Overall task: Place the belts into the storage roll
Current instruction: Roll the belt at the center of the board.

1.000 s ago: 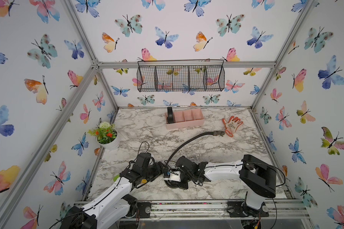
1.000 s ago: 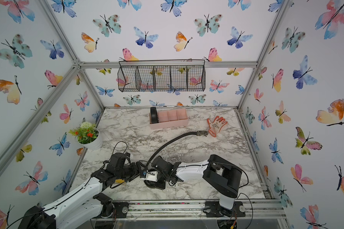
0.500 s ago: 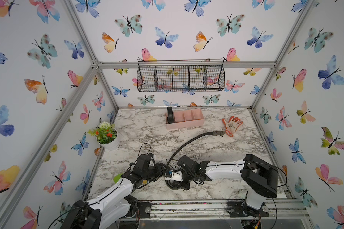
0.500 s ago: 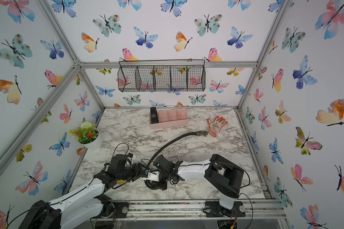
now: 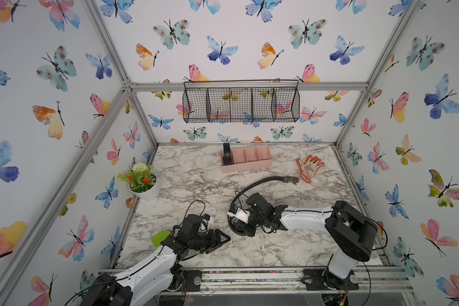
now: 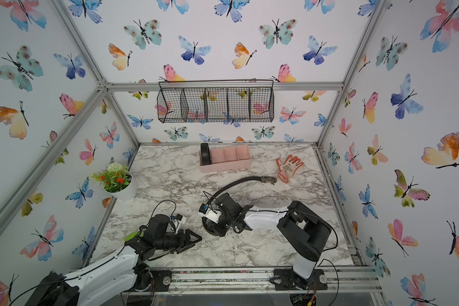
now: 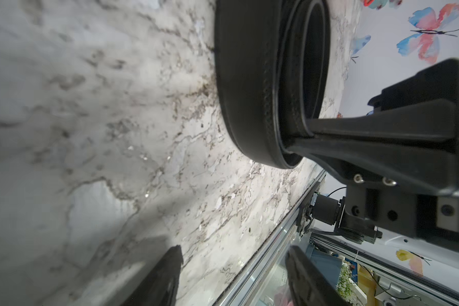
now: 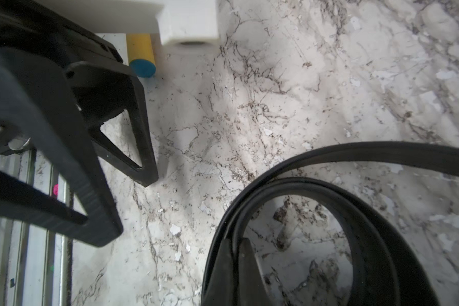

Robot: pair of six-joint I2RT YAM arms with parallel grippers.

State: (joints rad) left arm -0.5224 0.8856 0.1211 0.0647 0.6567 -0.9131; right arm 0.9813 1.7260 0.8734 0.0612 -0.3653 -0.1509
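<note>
While I look down in a top view, the right gripper (image 5: 240, 225) points at the marble table (image 5: 196, 169) with its fingers pinched shut on the belt (image 5: 263, 180). The near end of that strap is wound into a loose coil (image 5: 243, 234) around those fingers – the free length arcs away from them to the buckle (image 5: 290, 180). The left gripper (image 5: 222, 244) lies low just beside the coil, fingers spread and holding nothing, tips near it but apart. Well beyond both pairs of fingers, at the far side, sits the storage roll (image 5: 249, 166). The second belt (image 5: 226, 157) stands rolled in its end compartment, the one on the left arm's side. An orange glove (image 5: 310, 166) lies just past the buckle, a potted plant (image 5: 143, 182) sits well off on the left arm's side, and a wire basket (image 5: 240, 104) hangs on the back wall

From the left wrist, my left fingers (image 7: 167, 278) stand wide apart with bare marble between them. Ahead of their tips the coil (image 7: 244, 92) stands on edge, and the right gripper's two fingers (image 7: 368, 127) clamp its wall

From the right wrist, the right fingertips (image 8: 245, 257) meet on one layer of the belt (image 8: 368, 148) – the coil curves round them on the table. The left gripper (image 8: 126, 210) sits open beside the coil, clear of it
</note>
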